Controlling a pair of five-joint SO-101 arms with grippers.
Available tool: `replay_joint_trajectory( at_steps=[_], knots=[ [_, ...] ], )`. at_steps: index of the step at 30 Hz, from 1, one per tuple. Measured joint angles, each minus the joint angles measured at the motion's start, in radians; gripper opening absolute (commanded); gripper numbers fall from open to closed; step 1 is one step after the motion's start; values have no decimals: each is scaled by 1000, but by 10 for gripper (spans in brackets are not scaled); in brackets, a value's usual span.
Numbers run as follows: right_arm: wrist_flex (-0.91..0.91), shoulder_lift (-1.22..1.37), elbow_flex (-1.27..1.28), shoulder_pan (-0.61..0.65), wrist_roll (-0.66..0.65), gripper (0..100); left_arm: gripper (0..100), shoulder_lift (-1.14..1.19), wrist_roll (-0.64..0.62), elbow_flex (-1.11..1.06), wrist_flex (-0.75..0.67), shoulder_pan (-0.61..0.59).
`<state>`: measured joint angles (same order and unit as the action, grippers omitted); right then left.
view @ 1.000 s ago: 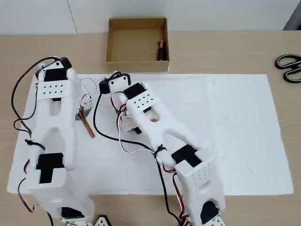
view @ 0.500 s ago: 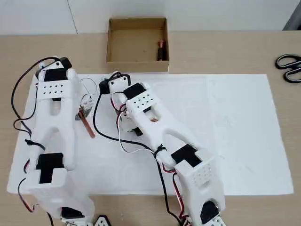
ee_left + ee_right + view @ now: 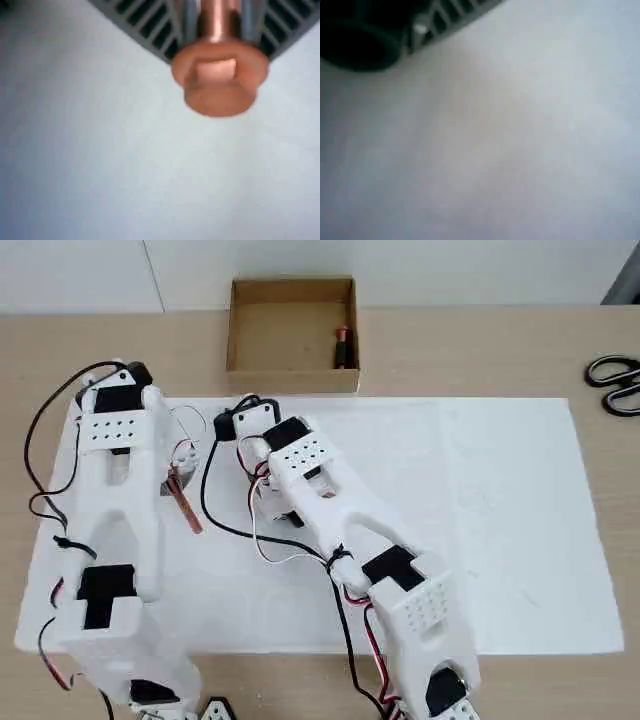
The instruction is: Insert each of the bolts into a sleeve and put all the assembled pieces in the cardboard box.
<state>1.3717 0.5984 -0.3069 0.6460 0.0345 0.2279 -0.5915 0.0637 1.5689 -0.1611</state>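
Note:
My left gripper [image 3: 176, 478] is shut on a copper bolt [image 3: 184, 503], which slants down toward the white sheet. Close up, the bolt's flanged head [image 3: 218, 80] juts out from between the grey ribbed fingers [image 3: 145, 20]. My right gripper [image 3: 264, 492] sits low over the sheet just right of the bolt, mostly hidden under its own arm. In the right wrist view a black rounded thing [image 3: 355, 35], maybe a sleeve, lies close against it. The cardboard box [image 3: 232, 330] stands at the back with one assembled bolt and sleeve [image 3: 342, 347] against its right wall.
A white paper sheet [image 3: 480, 520] covers the middle of the wooden table. Black scissors [image 3: 615, 383] lie at the far right edge. Loose cables [image 3: 215, 510] hang between the two arms.
The right arm has edged slightly to the left and back. The left arm and its bolt have barely shifted.

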Motion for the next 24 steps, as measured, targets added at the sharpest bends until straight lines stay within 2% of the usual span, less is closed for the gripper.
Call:
replay_joint_trajectory(
  at_steps=[10,18,24],
  knots=[
    [17,-61,14,0,0,3,6,0,0,0,0,14],
    [155,-379,15,3,-15,6,6,-3,3,80,2,68],
    [252,-571,15,-58,-63,6,6,-3,35,218,78,133]
  ],
)
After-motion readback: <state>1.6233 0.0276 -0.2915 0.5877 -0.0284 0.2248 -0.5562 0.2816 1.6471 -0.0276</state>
